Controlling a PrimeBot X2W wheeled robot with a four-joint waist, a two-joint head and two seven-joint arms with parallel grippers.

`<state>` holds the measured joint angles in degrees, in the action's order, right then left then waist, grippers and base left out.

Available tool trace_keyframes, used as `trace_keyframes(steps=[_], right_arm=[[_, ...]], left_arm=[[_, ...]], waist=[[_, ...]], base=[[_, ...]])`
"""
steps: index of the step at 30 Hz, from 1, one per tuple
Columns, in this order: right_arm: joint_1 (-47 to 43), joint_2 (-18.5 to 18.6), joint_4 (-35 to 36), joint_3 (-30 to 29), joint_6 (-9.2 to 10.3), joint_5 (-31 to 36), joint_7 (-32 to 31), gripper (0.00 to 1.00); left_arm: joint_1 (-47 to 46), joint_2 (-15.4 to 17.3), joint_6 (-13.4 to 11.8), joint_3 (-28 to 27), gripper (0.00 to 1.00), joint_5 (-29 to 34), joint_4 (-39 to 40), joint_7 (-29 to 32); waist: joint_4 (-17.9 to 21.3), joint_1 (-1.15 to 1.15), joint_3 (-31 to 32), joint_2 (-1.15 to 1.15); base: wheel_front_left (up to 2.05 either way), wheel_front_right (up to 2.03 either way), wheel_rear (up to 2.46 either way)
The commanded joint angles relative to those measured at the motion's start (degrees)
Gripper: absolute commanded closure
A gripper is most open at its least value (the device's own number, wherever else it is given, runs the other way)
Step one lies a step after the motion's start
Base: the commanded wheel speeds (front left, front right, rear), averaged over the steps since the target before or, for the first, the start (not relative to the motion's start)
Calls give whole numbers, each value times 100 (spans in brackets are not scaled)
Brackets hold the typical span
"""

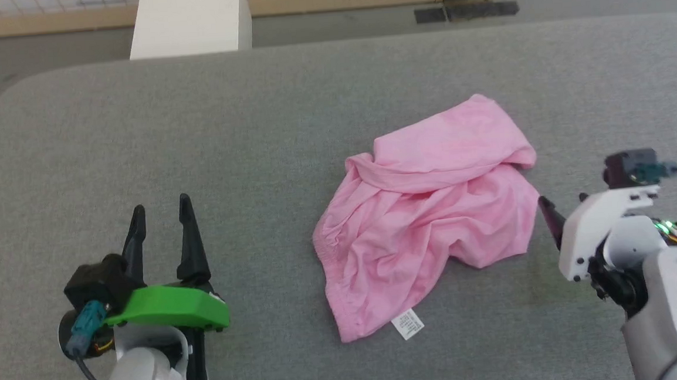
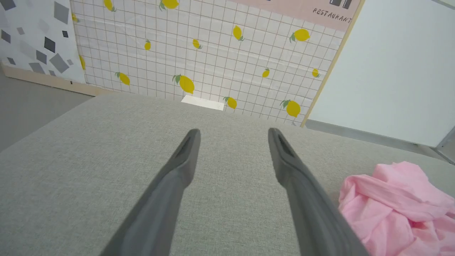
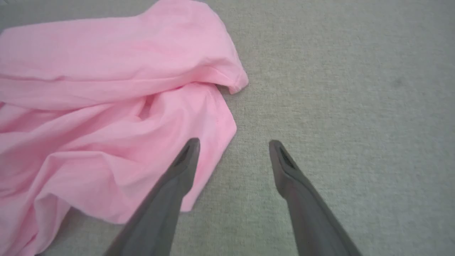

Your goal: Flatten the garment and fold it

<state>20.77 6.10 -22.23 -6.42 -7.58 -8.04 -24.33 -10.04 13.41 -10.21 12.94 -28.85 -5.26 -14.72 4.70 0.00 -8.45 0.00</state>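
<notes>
While the left gripper (image 1: 161, 204) is sitting over the left part of the grey padded surface (image 1: 263, 118), its two dark fingers are standing spread wide with nothing between them but bare grey cloth, so it is gripping nothing. It is keeping well apart from the garment (image 1: 428, 208), which in the left wrist view is showing only as a pink heap at the lower right. The garment is lying crumpled near the middle of the surface, somewhat to the right. Its gathered waistband (image 1: 320, 244) is running down its left side, one flap is lying folded over across the top, and a small white label (image 1: 408, 325) is sticking out at its lower edge onto the grey cloth. Further right, the right gripper (image 3: 233, 142) is hanging at the garment's right edge with its fingers parted wide and holding nothing. In the right wrist view one finger is showing over the pink hem while the other is showing over bare surface. Whether that finger is touching the fabric I cannot tell.
</notes>
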Motion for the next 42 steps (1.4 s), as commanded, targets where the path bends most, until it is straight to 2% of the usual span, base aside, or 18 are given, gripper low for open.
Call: trace_keyframes(steps=[1, 5, 12, 13, 14, 15, 20, 23, 27, 33, 38, 39, 40, 41, 42], right_arm=[[200, 37, -141, 92, 9, 57, -221, 0], [579, 157, -585, 357, 9, 157, -924, 0], [741, 193, -945, 741, 9, 100, -1401, 0], [745, 204, -960, 774, 9, 56, -1410, 54], [747, 214, -956, 807, 9, 11, -1384, 82], [746, 235, -940, 849, 9, -54, -1336, 100], [696, 372, -601, 809, 9, -427, -989, 100], [445, 475, -90, 547, 9, -638, -741, 100], [-302, 484, 780, 1, 9, -713, -719, 100], [-1733, -49, 1777, -804, 9, -717, -1211, 100], [-2309, -282, 1886, -958, 9, -832, -1461, 100], [-2307, -299, 1896, -979, 9, -876, -1393, 84], [-2279, -307, 1917, -980, 9, -893, -1294, 5], [-2224, -313, 1945, -987, 9, -908, -1147, 0], [-2179, -316, 1957, -986, 9, -931, -1044, 0]], left_arm=[[153, -90, -45, -93, 0, 143, 135, -26], [369, -309, -1, -226, 0, 373, 334, -27], [354, -521, 206, -337, 0, 658, 348, -27], [352, -545, 234, -349, 0, 691, 327, -27], [352, -563, 256, -354, 0, 708, 295, -27], [346, -584, 275, -369, 0, 735, 269, -27], [381, -652, 381, -393, 0, 786, 114, -28], [422, -674, 443, -373, 0, 808, 10, -28], [503, -692, 471, -386, 0, 817, -79, -28], [612, -733, 478, -395, 0, 776, -133, -28], [630, -772, 498, -363, 0, 673, -259, 7], [624, -777, 506, -358, 0, 645, -296, 27], [621, -782, 506, -356, 0, 618, -330, 63], [609, -789, 510, -352, 0, 579, -368, 116], [596, -799, 516, -346, 0, 536, -395, 170]], waist=[[-159, 0, -271, 0], [-270, 0, -519, 0], [-345, 0, -649, 0], [-340, 0, -645, 0], [-332, 0, -633, 0], [-315, 0, -606, 0], [-238, 0, -371, 0], [-200, 0, -167, 0], [-109, 0, 87, 0], [40, 0, 241, 0], [114, 0, 261, 0], [129, 0, 260, 0], [144, 0, 254, 0], [160, 0, 244, 0], [168, 0, 236, 0]], base=[[0, 0, 0], [0, 0, 0], [0, 0, 0], [0, 0, 0], [0, 0, 0], [0, 0, 0], [0, 0, 0], [0, 0, 0], [0, 0, 0], [0, 0, 0], [0, 0, 0], [0, 0, 0], [0, 0, 0], [0, 0, 0], [0, 0, 0]])
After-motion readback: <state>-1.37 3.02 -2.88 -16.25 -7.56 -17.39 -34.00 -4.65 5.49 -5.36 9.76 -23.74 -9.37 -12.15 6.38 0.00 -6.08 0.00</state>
